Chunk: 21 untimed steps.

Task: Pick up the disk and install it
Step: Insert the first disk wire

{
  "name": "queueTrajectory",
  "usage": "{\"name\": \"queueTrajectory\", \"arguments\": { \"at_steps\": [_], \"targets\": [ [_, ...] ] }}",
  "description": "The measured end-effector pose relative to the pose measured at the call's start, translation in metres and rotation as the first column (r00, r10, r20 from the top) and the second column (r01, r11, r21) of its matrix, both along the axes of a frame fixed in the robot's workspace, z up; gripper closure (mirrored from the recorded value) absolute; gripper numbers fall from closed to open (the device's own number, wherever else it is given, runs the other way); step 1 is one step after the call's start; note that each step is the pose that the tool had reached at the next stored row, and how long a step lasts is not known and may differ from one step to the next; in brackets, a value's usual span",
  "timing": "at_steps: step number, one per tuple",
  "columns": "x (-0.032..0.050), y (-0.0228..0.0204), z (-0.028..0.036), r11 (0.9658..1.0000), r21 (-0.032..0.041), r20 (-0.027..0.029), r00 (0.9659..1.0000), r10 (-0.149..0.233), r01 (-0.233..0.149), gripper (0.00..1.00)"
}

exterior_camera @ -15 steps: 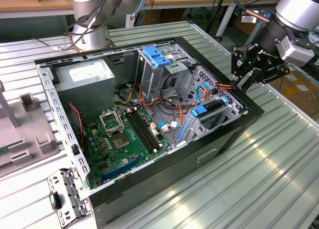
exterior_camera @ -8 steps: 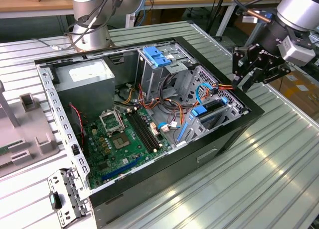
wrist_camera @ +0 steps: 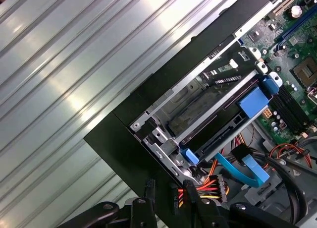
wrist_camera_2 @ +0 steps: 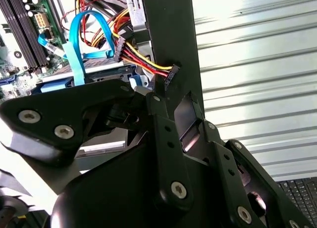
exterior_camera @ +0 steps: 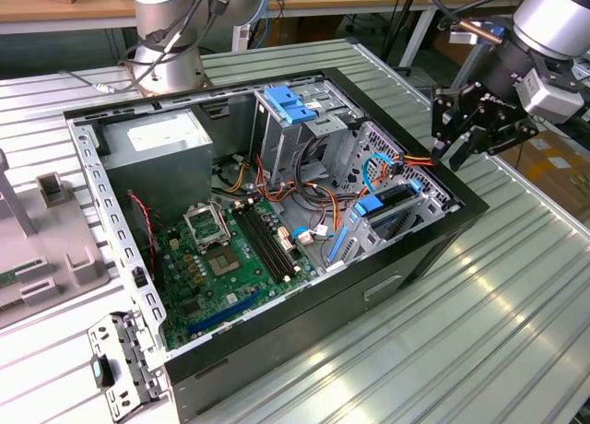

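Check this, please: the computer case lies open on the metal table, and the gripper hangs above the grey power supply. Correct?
Wrong in one point. The exterior view shows the gripper above the rim of the computer case beside the drive bay, at that view's right; the grey power supply sits across the case.

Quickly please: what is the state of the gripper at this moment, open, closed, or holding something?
Gripper: open, holding nothing.

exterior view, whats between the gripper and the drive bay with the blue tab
The case's black rim and a red-and-yellow wire bundle crossing it from the drive bay towards the gripper. In the second wrist view its connector rests on that rim.
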<state>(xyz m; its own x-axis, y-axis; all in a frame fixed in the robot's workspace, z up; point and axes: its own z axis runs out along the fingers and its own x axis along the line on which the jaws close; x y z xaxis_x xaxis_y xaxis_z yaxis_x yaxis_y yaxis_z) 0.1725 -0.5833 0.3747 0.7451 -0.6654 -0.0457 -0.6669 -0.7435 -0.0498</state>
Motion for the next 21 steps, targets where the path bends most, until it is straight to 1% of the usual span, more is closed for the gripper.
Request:
{"name": "queueTrajectory", "arguments": {
  "at_steps": [2, 4, 5, 9, 12, 21],
  "targets": [
    [0.0006, 0.0020, -0.0008, 1.0000, 0.0001, 0.0000, 1.0000, 0.006, -0.006, 0.64],
    [0.0014, 0.0055, -0.0014, 0.9999, 0.0001, 0.0000, 0.9999, 0.014, -0.014, 0.64],
    [0.0022, 0.0064, -0.0022, 0.9999, 0.0002, 0.0000, 0.9999, 0.016, -0.016, 0.64],
    [0.0041, 0.0065, -0.0041, 0.9998, 0.0000, 0.0000, 0.9998, 0.019, -0.019, 0.64],
    [0.0045, 0.0065, -0.0068, 0.9997, -0.0001, 0.0000, 0.9997, 0.025, -0.025, 0.64],
    [0.0063, 0.0065, -0.0091, 0.9994, 0.0000, 0.0000, 0.9994, 0.034, -0.034, 0.64]
  ]
}}
